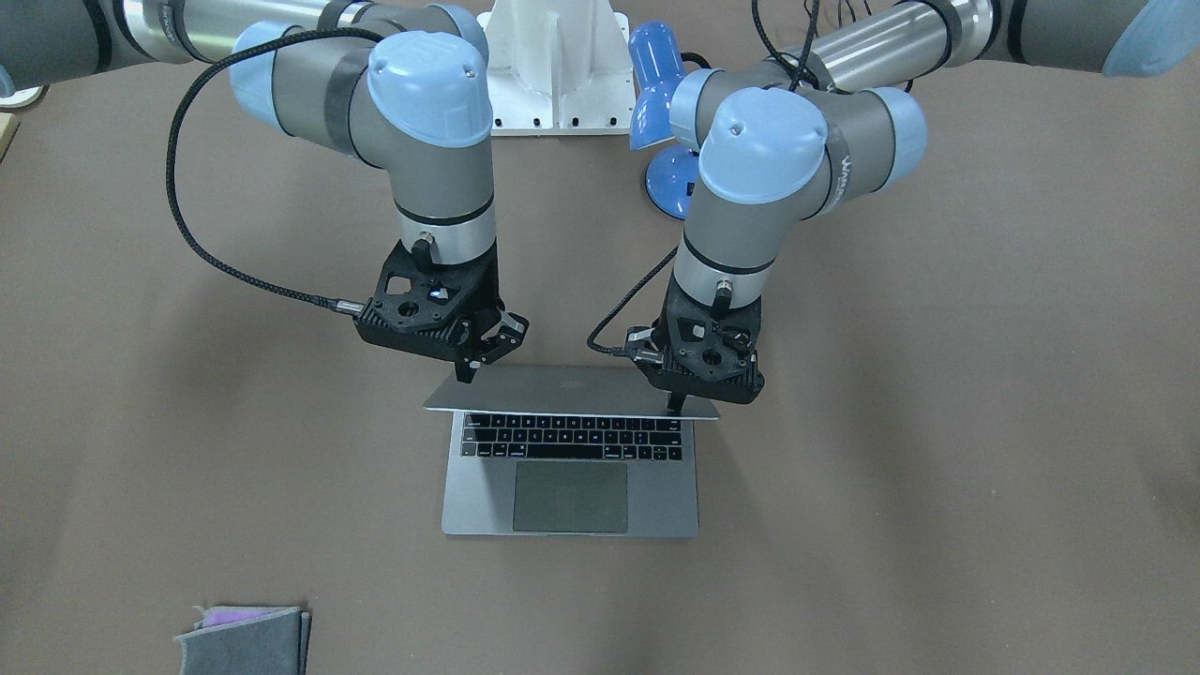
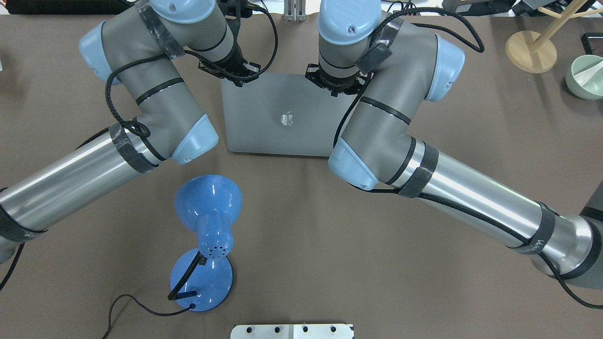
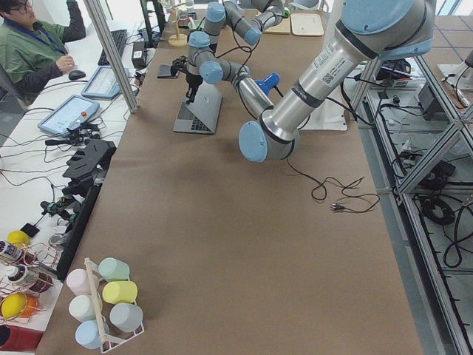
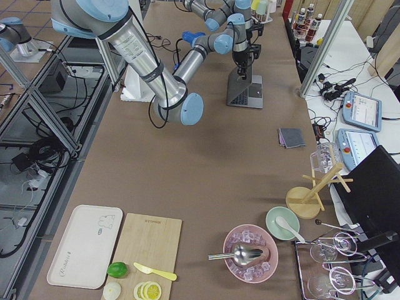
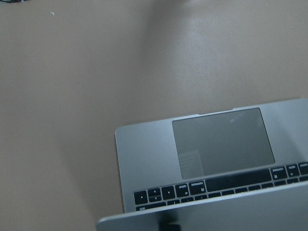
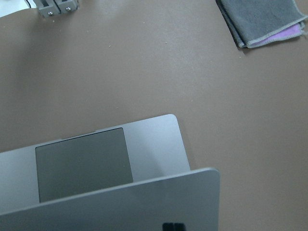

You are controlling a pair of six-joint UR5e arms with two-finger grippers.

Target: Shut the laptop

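Note:
The silver-grey laptop [image 1: 572,487] lies in the middle of the table with its black keys and trackpad showing. Its lid [image 2: 287,118], with the shiny apple logo, leans forward over the keyboard, partly lowered. My left gripper [image 1: 675,406] is shut, its tip resting on the lid's top edge at one corner. My right gripper [image 1: 466,375] is shut, its tip on the lid near the other corner. Neither holds anything. The left wrist view shows the trackpad [image 5: 221,142] under the lid's edge. The right wrist view shows it too [image 6: 82,163].
A blue desk lamp [image 2: 207,235] stands between the laptop and the robot's base, its cord trailing on the table. A folded grey cloth lies at the operators' edge, also in the right wrist view [image 6: 262,21]. Brown table surface surrounds the laptop.

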